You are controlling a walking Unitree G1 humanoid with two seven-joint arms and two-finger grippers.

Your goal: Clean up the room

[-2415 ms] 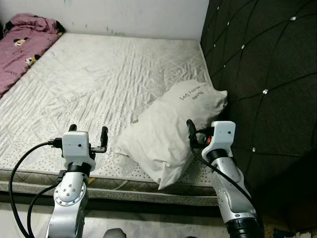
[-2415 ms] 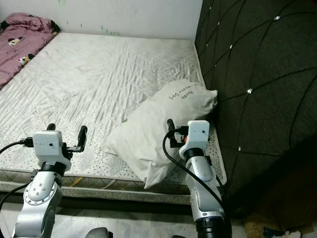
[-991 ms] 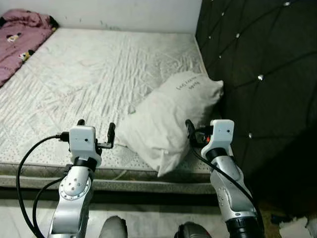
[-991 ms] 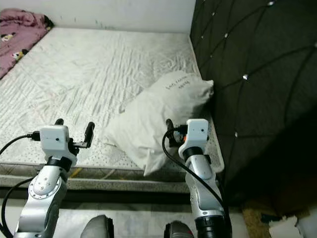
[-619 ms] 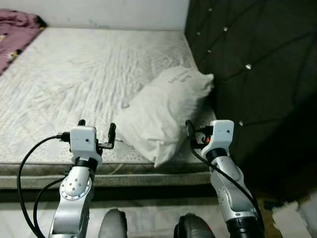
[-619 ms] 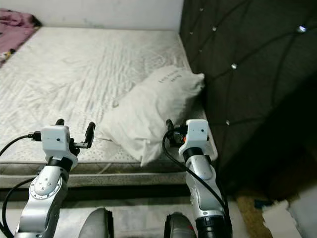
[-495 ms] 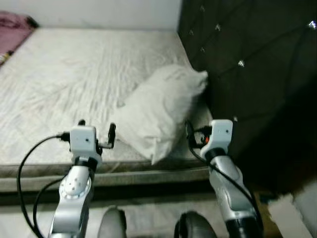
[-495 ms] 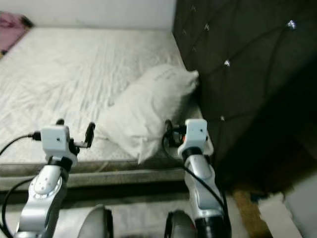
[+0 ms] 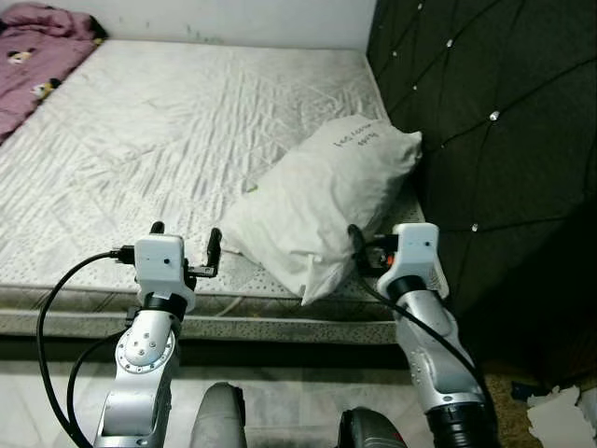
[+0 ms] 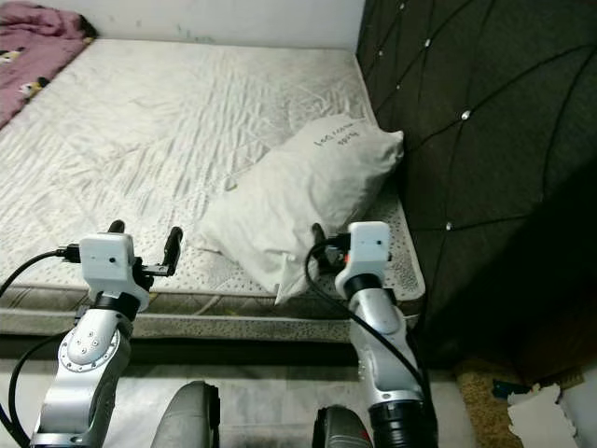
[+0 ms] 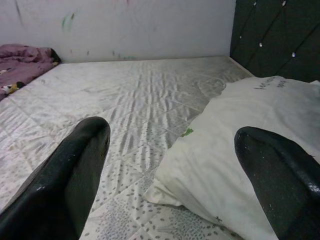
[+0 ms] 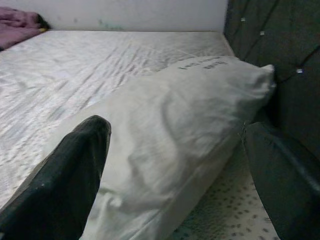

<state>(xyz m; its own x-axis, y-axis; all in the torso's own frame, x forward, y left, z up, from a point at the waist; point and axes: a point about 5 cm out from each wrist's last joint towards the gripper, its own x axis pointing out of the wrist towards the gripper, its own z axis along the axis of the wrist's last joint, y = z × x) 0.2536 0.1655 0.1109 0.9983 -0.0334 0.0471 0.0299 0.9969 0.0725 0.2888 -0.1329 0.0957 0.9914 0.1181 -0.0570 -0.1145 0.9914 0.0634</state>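
Observation:
A white pillow point(image 9: 322, 201) with small handwriting on it lies slantwise on the bare grey-white mattress point(image 9: 168, 140), its far end against the black headboard point(image 9: 485, 121). My left gripper point(image 9: 185, 247) is held out over the mattress's near edge, left of the pillow's near corner, open and holding nothing. My right gripper point(image 9: 381, 252) hovers at the pillow's near right side, also open and not touching it. In the right wrist view the pillow point(image 12: 175, 110) lies close ahead between the black fingers point(image 12: 65, 175). The left wrist view shows the pillow's corner point(image 11: 235, 165) off to one side.
A pink printed blanket point(image 9: 37, 47) is bunched at the mattress's far left corner by the white wall. The tufted headboard stands along the right. White floor lies below the bed's edge, with torn paper point(image 9: 560, 411) at the lower right. My knees point(image 9: 219, 420) show at the bottom.
The whole picture swung right and blurred, then came back: the camera moved. Both arms have moved a little lower with open fingers, and the pillow lies where it lay.

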